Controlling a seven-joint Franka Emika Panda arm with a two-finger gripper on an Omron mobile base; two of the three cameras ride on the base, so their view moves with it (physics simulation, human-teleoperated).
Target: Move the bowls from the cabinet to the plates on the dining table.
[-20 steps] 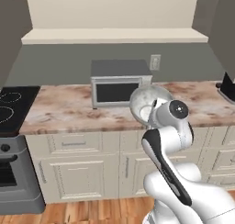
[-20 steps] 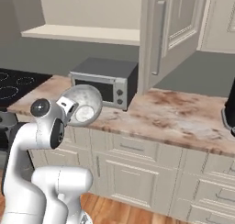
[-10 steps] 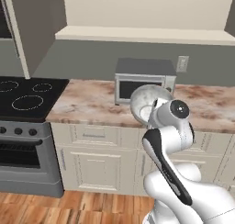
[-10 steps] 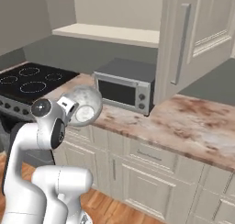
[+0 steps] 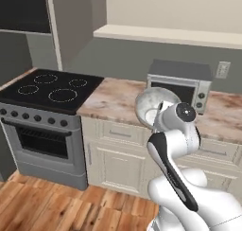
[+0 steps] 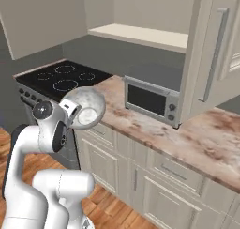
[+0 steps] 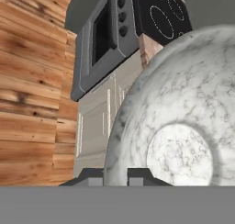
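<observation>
My gripper (image 5: 159, 120) is shut on the rim of a mottled grey-white stone-look bowl (image 5: 150, 106), held up in front of the arm's wrist, above the counter's front edge. From the right the same bowl (image 6: 87, 109) shows on its side, its base facing the camera. In the hand view the bowl (image 7: 183, 122) looms large, with the rim between my fingertips (image 7: 138, 174). An open door of the cream cabinet (image 6: 212, 59), with a long silver bar handle, hangs at the upper right. The plates and the dining table are out of view.
A black cooktop stove (image 5: 53, 89) with an oven below stands to the left. A grey microwave (image 5: 181, 83) sits on the marble counter (image 5: 113, 98) behind the bowl. Cream drawers and doors (image 5: 119, 159) run under the counter, with wooden floor (image 5: 56, 208) in front.
The whole picture has slid rightward, so the base has moved: the stove has come fully into view and the microwave has shifted right. The bowl stays held in the same pose.
</observation>
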